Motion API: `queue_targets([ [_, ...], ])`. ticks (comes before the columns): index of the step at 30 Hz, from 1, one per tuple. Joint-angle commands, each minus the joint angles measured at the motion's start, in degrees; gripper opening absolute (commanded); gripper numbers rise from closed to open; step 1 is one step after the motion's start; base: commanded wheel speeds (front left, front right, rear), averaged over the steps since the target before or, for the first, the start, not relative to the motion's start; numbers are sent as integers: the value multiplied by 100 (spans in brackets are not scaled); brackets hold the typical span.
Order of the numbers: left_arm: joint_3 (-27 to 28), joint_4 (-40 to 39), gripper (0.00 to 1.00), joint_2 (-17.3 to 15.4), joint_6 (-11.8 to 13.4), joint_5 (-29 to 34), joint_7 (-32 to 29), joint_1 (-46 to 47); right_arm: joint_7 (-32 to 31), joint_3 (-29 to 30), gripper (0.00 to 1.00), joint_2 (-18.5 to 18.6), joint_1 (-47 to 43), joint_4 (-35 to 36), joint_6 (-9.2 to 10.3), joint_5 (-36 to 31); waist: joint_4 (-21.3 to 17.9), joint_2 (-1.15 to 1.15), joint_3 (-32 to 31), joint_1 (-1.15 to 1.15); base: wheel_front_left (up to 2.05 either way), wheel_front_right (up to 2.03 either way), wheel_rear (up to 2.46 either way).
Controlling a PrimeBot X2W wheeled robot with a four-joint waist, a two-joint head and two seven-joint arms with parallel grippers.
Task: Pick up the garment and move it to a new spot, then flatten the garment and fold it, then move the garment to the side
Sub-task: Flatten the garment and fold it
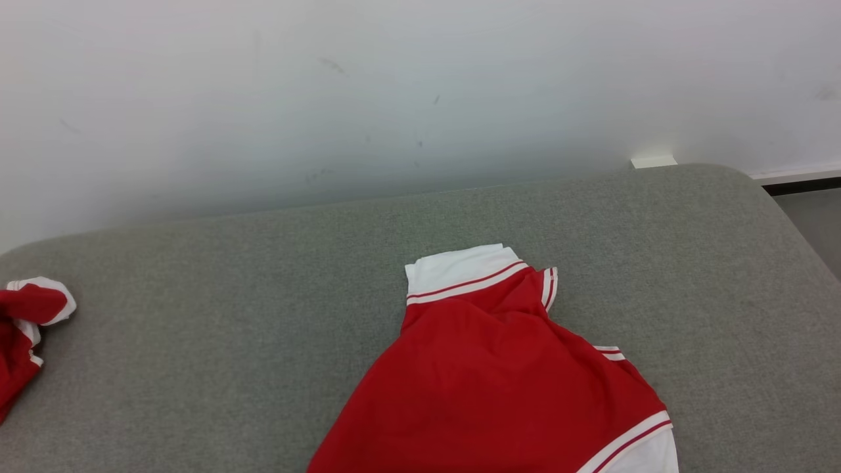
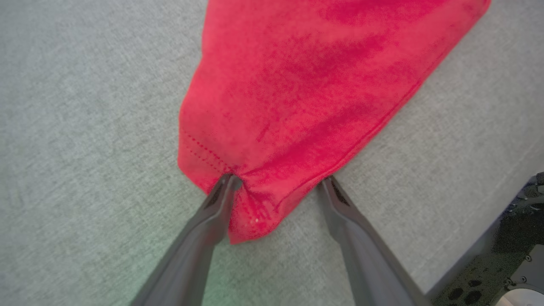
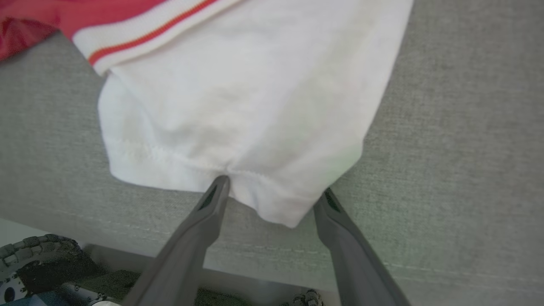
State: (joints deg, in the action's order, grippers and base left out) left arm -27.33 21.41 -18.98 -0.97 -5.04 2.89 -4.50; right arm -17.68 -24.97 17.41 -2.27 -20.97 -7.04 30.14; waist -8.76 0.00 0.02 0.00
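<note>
Likely flattening red-and-white jersey garment (image 1: pixel 499 381) on grey fabric cushion (image 1: pixel 197 341); left pincer (image 2: pixel 278 182), right pincer (image 3: pixel 272 187) released, straddling it; needing clench, outward pull.

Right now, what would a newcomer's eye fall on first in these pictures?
A bright red shirt with white trim lies spread on the grey cushion, low centre in the head view. The left gripper stands open around its red hem corner, the right gripper open around a white edge. Another red cloth lies crumpled at the cushion's left.
</note>
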Motion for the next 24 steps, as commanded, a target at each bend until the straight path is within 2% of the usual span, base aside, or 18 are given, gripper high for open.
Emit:
queue_targets([
  [1, -31, 225, 96, 26, 4, 26, -47, 99, -124, -270, 61, -290, 68, -83, -80, 163, -1, 0, 25, 0, 0, 0, 0],
  [2, -48, 315, 45, 64, -1, 20, -39, 148, -74, -330, 37, -309, 165, -83, -81, 195, 6, 0, 37, 0, 0, 0, 0],
  [3, -64, 392, 14, 109, -27, -7, -47, 197, -34, -373, 6, -348, 250, -96, -81, 275, 18, 0, 45, 0, 0, 0, 0],
  [4, -81, 464, 0, 150, -47, -49, -41, 232, -20, -446, 0, -392, 320, -81, -83, 366, 30, 0, 49, 0, 0, 0, 0],
  [9, 86, 546, 0, 269, -53, -299, 139, 392, 328, -441, 0, -222, 523, 78, -48, 891, 98, 0, 35, 0, 0, 0, 0],
  [14, 418, -60, 0, 228, -85, -724, 239, 410, 741, -236, 0, -120, 564, 780, -39, 1627, 160, 0, -20, 0, 0, 0, 0],
  [19, 845, -1376, 0, 106, -8, -1240, -83, 266, 1005, 137, 0, 187, 452, 1889, -39, 2327, 194, 0, -105, 0, 0, 0, 0],
  [24, 1223, -3096, 0, -20, -43, -1950, -824, 163, 975, 649, 0, 580, 372, 3127, -40, 2837, 198, 0, -172, 0, 0, 0, 0],
])
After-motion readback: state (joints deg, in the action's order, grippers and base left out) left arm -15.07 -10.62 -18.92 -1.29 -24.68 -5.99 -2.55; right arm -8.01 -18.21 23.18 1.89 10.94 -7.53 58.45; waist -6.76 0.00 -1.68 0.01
